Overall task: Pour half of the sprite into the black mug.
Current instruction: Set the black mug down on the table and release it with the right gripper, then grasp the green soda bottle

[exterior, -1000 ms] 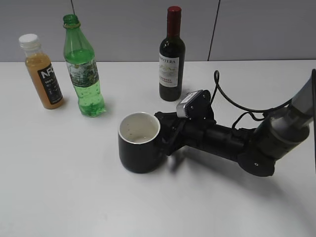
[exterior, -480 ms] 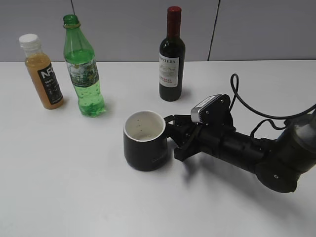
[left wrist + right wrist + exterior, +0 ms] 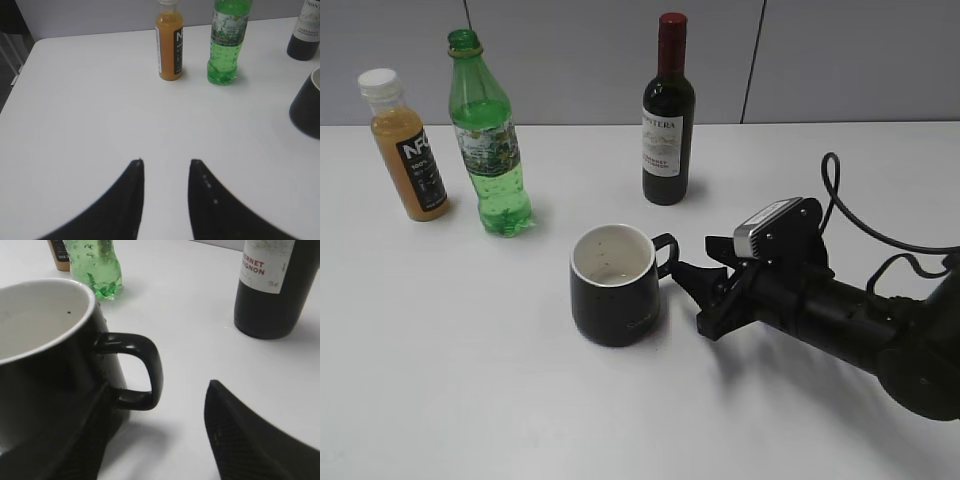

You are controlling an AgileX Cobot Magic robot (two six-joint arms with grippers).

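White desk carries all. Right tool has let go the black mug at frame centre and moved back, jaws wide; sprite waits upper left. Left tool is narrowly open.

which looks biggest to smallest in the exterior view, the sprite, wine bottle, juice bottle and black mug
1. sprite, tallest.
2. wine bottle, slightly shorter; it stands farther back, so this order is unsure.
3. juice bottle.
4. black mug, shortest, though widest and nearest the camera.
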